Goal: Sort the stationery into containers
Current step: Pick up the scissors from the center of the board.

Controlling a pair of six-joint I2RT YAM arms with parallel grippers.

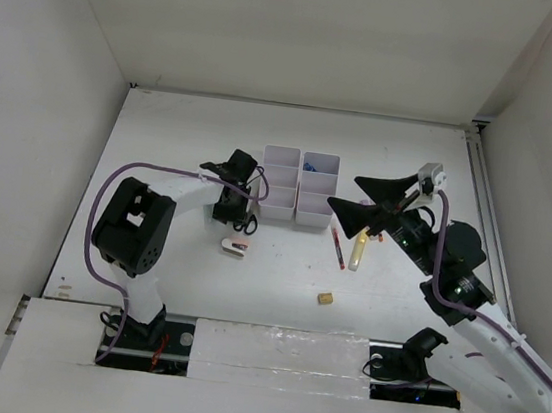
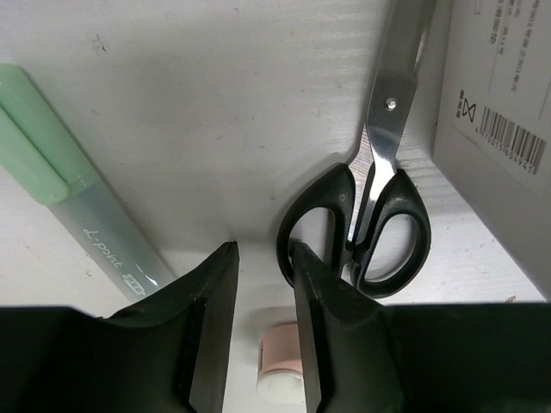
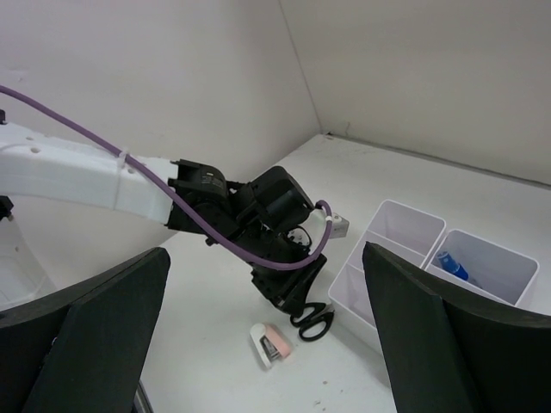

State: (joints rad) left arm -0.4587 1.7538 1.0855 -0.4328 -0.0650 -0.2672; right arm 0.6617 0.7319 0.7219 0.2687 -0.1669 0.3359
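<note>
Black-handled scissors (image 2: 379, 228) lie flat beside the white containers (image 2: 499, 95), blades pointing away. My left gripper (image 2: 263, 254) hangs right over their handles, jaws narrowly apart; its right finger (image 2: 331, 318) touches the left handle loop and the gap holds nothing. From above, the left gripper (image 1: 230, 201) stands next to the scissors (image 1: 247, 226) and the containers (image 1: 296, 209). The white-pink stapler (image 1: 234, 248) lies just nearer. My right gripper (image 1: 370, 200) is wide open and empty, above a red pen (image 1: 338, 246) and a yellow highlighter (image 1: 358, 249). A tan eraser (image 1: 325, 297) lies nearer.
A mint-green highlighter (image 2: 52, 163) lies left of the left gripper. The blue-capped glue bottle (image 3: 452, 265) lies in a far compartment. The right wrist view looks across at the left arm, the stapler (image 3: 271, 346) and the scissors (image 3: 314, 320). White walls enclose the table.
</note>
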